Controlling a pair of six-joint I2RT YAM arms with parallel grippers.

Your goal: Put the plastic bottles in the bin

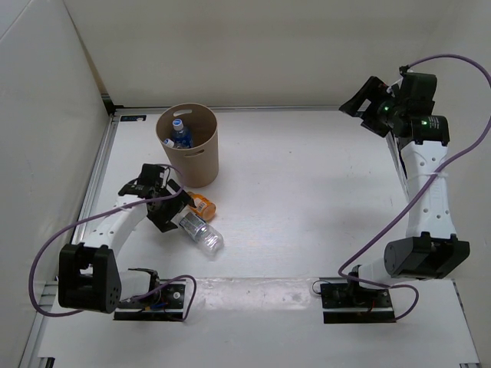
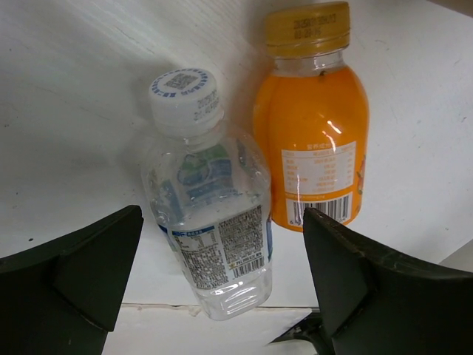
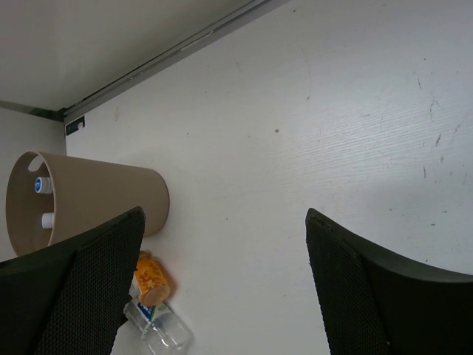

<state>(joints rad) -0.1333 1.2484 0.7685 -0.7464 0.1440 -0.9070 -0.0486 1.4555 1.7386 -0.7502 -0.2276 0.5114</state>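
Note:
A clear bottle with a white cap (image 2: 208,222) lies on the table between the wide-open fingers of my left gripper (image 2: 222,296), not gripped. An orange bottle (image 2: 313,140) with a white label lies right beside it, just outside the right finger (image 2: 369,274). In the top view my left gripper (image 1: 173,207) is low over the clear bottle (image 1: 201,234) and orange bottle (image 1: 204,205), just in front of the tan bin (image 1: 201,157). Two bottles (image 1: 179,135) stand inside the bin. My right gripper (image 1: 367,98) is open and empty, raised at the far right.
The right wrist view looks down on the bin (image 3: 89,200), the orange bottle (image 3: 151,278) and the clear bottle (image 3: 161,334). White walls close the left and back sides. A metal rail (image 1: 103,165) runs along the table's left edge.

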